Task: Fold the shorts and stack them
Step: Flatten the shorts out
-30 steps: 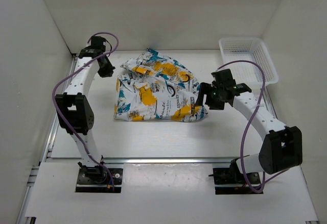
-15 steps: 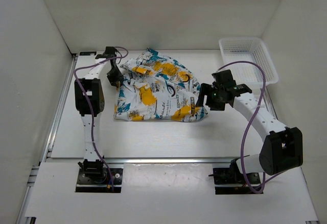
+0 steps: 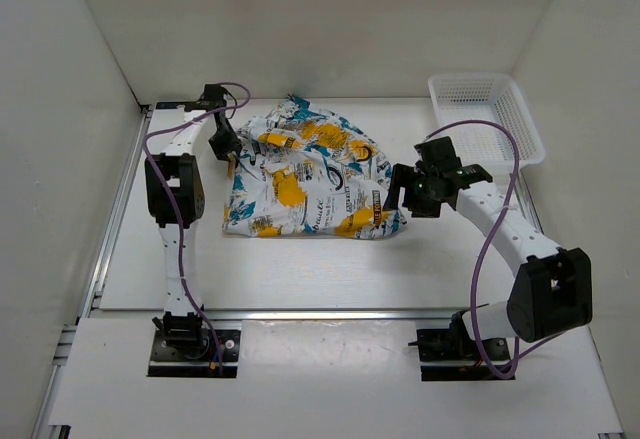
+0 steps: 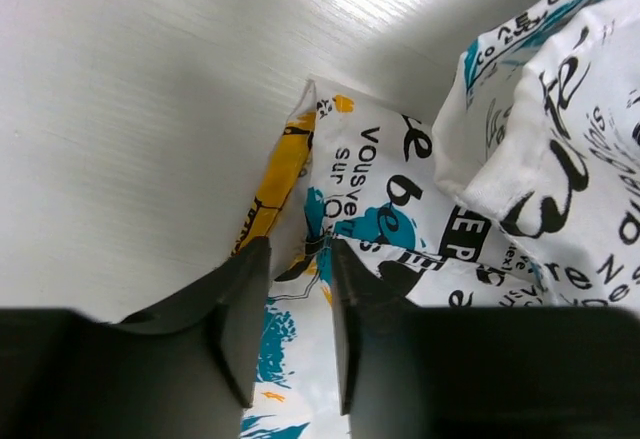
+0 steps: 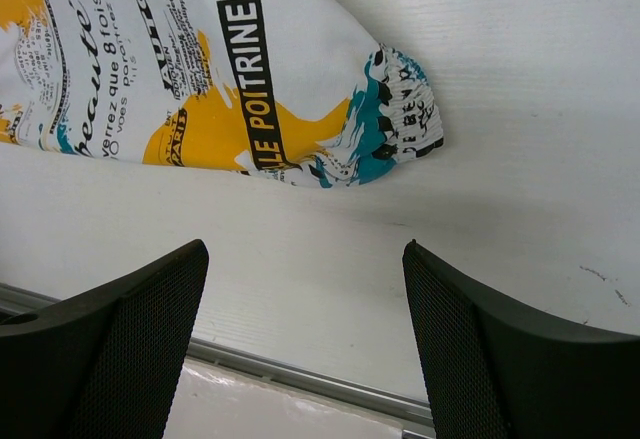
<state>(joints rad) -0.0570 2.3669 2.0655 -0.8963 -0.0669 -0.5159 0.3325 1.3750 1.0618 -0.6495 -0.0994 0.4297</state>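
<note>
The shorts (image 3: 310, 174) lie crumpled in a heap at the table's middle, white with yellow, teal and black print. My left gripper (image 3: 229, 162) is at their back left edge. In the left wrist view its jaws (image 4: 298, 249) stand a narrow gap apart right over a printed fold of the shorts (image 4: 400, 189), and the cloth shows through the gap. My right gripper (image 3: 392, 195) hovers at the heap's right end, wide open. In the right wrist view it (image 5: 305, 249) has only bare table between its fingers, a short way from the shorts' elastic edge (image 5: 395, 119).
A white mesh basket (image 3: 485, 114) stands at the back right corner. White walls close the table on three sides. A metal rail (image 5: 300, 384) runs along the near edge of the table.
My left arm has swung from the far left corner in to the shorts' back left edge, and has barely moved in the last half second. The right arm and the shorts have stayed put.
</note>
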